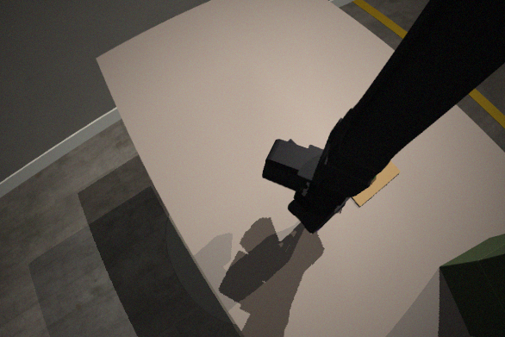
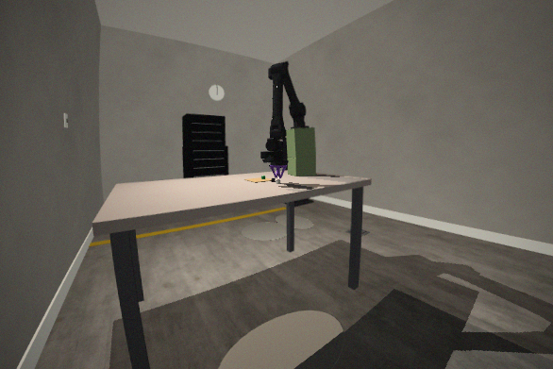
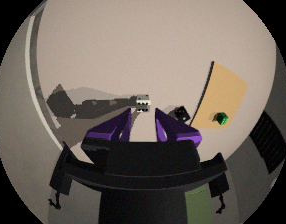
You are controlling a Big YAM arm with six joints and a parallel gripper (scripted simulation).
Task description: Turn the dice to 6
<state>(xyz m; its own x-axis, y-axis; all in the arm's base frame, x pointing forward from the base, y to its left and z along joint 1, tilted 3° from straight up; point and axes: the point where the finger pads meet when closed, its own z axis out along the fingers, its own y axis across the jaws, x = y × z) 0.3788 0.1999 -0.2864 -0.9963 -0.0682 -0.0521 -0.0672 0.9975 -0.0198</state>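
My gripper (image 2: 278, 177) (image 3: 143, 111) points down with its purple fingers partly open and nothing between them. The white die (image 2: 277, 182) (image 3: 143, 103) is on the bare table, off the mat, just beyond the gap between the fingertips in the wrist view. The black die (image 2: 273, 180) (image 3: 182, 114) is off the mat, between the right finger and the mat's near edge. The green die (image 2: 263, 177) (image 3: 222, 118) is on the orange mat (image 1: 365, 197) (image 2: 252, 180) (image 3: 221, 90). The pips are too small to read surely. The arm hides the white and black dice in the top view.
The arm stands on a green block (image 1: 478, 255) (image 2: 302, 152) (image 3: 198, 205) at the table's end. The table's long edge (image 1: 144, 165) is to the left of the gripper in the top view. The arm's shadow (image 1: 267, 259) (image 3: 101, 107) falls beside the white die.
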